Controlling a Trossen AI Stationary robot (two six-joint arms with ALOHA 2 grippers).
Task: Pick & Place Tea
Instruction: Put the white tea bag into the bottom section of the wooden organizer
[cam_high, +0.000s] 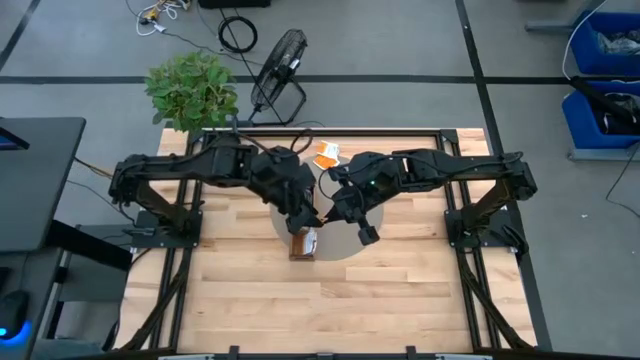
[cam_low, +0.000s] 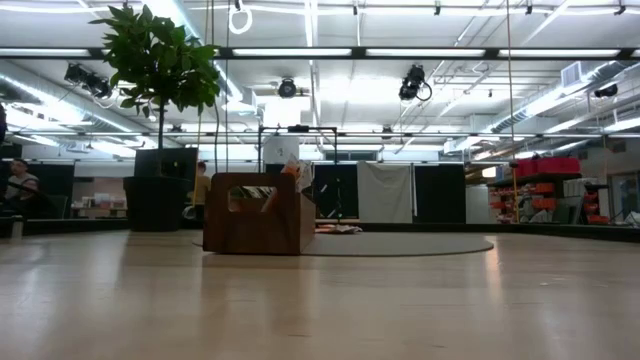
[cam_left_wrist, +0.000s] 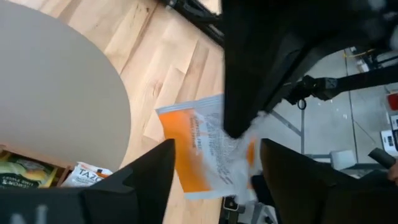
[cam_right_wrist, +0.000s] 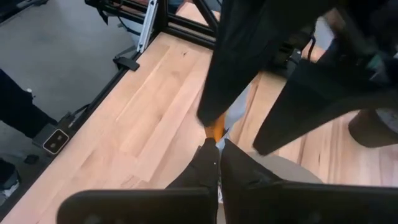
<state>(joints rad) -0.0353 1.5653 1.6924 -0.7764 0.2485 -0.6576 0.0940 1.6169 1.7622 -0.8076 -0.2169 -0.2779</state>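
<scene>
One orange-and-white sachet (cam_left_wrist: 208, 146) passes between arms: right end effector (cam_right_wrist: 217, 148) pinches its corner, left end effector (cam_left_wrist: 214, 163) stands wide around it, above the tray (cam_high: 303, 243).

The worktop (cam_high: 400, 290) is pale butcher-block wood in a black frame. Directly on it lie a round grey mat (cam_high: 345, 235), a brown wooden tray (cam_high: 303, 245) at the mat's edge, and loose orange-and-white tea sachets (cam_high: 326, 154) near the far side.

Both arms reach in to the middle of the table. The left gripper (cam_left_wrist: 214, 165) has its fingers wide apart. The right gripper (cam_right_wrist: 219, 163) is pinched tight.
</scene>
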